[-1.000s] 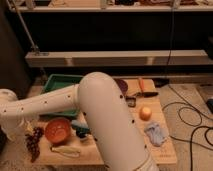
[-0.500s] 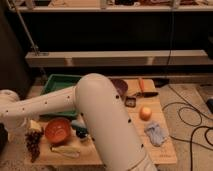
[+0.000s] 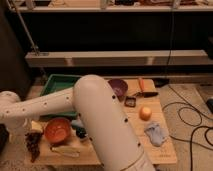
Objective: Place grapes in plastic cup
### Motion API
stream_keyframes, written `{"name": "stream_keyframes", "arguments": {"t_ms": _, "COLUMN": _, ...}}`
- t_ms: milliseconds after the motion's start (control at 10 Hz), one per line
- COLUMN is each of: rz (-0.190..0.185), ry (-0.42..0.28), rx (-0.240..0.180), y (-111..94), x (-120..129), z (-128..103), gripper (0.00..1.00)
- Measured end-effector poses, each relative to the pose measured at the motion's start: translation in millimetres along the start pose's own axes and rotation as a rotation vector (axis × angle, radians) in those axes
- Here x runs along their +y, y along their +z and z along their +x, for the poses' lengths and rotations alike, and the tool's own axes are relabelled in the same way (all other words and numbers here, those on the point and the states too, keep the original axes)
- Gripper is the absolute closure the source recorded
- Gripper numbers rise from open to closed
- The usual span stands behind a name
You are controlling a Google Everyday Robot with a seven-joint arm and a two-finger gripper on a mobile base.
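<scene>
The wooden table (image 3: 167, 152) carries the following items.
- Green tray (image 3: 56, 81): 10 o'clock corner.
- Purple bowl (image 3: 119, 88): 12 o'clock edge.
- Small dark square container (image 3: 130, 102): at 5 o'clock from the purple bowl, near it.
- Orange fruit (image 3: 145, 113): 3 o'clock side.
- Blue-grey cloth (image 3: 156, 133): at 5 o'clock from the fruit, apart from it.
- Orange bowl (image 3: 57, 130): 8 o'clock area, upright.
- Pale elongated item (image 3: 65, 150): at 6 o'clock from the orange bowl.

Black cables (image 3: 192, 117) lie on the floor at 3 o'clock from the table.

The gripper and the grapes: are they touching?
Cannot tell. In the camera view the gripper hangs close above the grapes, beside the orange bowl, but neither contact nor gap shows plainly.
</scene>
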State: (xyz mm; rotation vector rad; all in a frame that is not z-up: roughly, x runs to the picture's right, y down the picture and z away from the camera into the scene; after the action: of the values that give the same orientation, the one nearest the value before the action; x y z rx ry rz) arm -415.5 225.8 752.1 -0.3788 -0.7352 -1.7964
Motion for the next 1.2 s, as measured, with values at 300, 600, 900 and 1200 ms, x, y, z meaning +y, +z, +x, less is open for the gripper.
{"name": "stream_keyframes", "arguments": {"t_ms": 300, "rz": -0.012, "ry": 0.0, "rx": -0.019, "y": 14, "x": 0, "z": -2, "gripper": 0.22}}
{"name": "stream_keyframes", "arguments": {"t_ms": 600, "rz": -0.013, "ry": 0.026, "rx": -0.05, "y": 27, "x": 6, "z": -2, "gripper": 0.22}}
{"name": "stream_keyframes", "arguments": {"t_ms": 900, "rz": 0.002, "ry": 0.035, "rx": -0.084, "y": 34, "x": 7, "z": 0, "gripper": 0.28}}
{"name": "stream_keyframes", "arguments": {"t_ms": 1200, "rz": 0.079, "ry": 0.044, "rx": -0.174, "y": 32, "x": 3, "z": 3, "gripper": 0.58}}
